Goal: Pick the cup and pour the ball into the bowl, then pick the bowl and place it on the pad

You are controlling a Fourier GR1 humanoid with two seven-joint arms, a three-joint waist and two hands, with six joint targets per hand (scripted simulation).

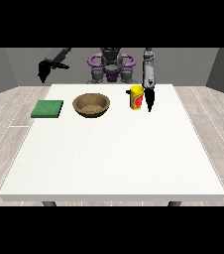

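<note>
Hand at the view's right (149,99): fingers straight, pointing down, just beside yellow cup (137,97); wooden bowl (91,104) and green pad (47,109) further left on table (114,154).

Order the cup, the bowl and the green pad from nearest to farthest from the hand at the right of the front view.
1. Cup: right beside the hand, on its left in the view.
2. Bowl: mid-table, further left.
3. Pad: at the table's left edge, farthest.

A white table (114,158) (wood-plank floor (5,114) around).
</note>
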